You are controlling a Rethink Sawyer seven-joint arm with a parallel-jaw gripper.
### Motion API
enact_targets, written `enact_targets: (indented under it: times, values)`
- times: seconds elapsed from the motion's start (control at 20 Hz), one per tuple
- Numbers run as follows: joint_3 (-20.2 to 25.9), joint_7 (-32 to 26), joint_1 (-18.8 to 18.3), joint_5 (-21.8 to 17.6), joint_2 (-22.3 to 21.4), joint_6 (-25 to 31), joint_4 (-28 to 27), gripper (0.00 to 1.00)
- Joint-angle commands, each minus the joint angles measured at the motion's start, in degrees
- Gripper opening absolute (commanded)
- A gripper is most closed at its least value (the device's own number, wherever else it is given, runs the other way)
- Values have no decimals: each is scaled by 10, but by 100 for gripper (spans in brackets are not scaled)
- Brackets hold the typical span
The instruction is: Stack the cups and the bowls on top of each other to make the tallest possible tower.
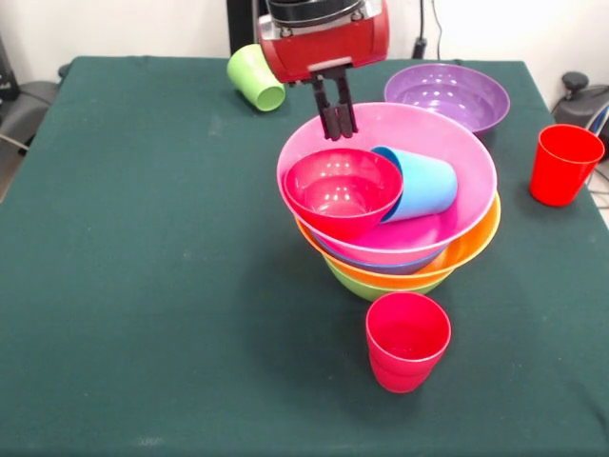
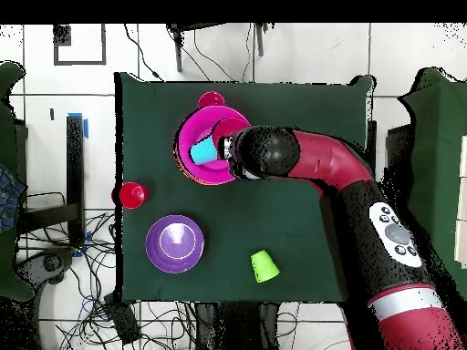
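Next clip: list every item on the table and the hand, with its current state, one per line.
tower: nested bowls, pink on top, standing.
small red bowl: tilted inside the pink bowl.
sky blue cup: on its side in the pink bowl.
lime green cup: tipped over on the table.
purple bowl: upright, alone.
red cups: upright, one alone, two nested.
hand: shut, empty, above the pink rim.
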Motion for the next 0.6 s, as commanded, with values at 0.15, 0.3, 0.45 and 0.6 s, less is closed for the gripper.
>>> enact_targets:
  times: [0.15,0.3,0.45,0.6]
  values:
    - [2,-13,3,-21,-5,35,-2,0]
    - [16,-23,-16,-8,-35,43,37,0]
    - [38,-42,-34,-7,-58,18,65,0]
    - [39,-54,-56,-30,-112,-21,103,0]
